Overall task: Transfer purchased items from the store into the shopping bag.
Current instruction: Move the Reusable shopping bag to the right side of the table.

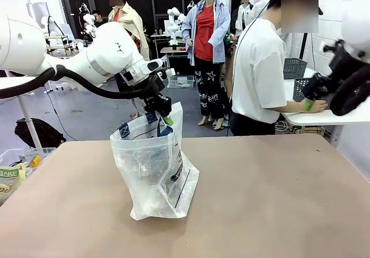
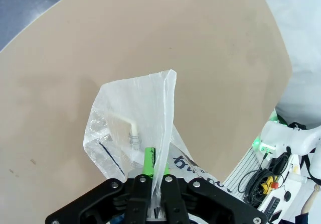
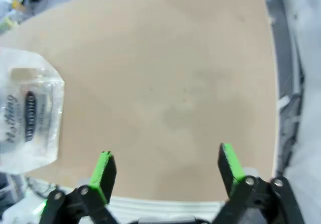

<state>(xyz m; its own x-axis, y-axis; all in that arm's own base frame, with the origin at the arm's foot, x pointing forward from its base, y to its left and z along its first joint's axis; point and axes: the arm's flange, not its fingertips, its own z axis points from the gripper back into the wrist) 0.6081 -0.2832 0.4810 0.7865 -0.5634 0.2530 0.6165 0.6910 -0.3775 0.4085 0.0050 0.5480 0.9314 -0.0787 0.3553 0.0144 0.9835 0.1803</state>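
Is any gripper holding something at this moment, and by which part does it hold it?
The left gripper is shut on the shopping bag, pinching its upper edge. The right gripper is open and holds nothing.

Shopping bag [image 1: 155, 171] stands on table [image 1: 277, 200], left of centre.

Shopping bag [image 1: 155, 168] contents blurred behind crinkled plastic, a pale item inside it too unclear to name, its lettering cut off by the left edge of the right wrist view, right gripper [image 1: 313, 94] partly hidden behind its own arm
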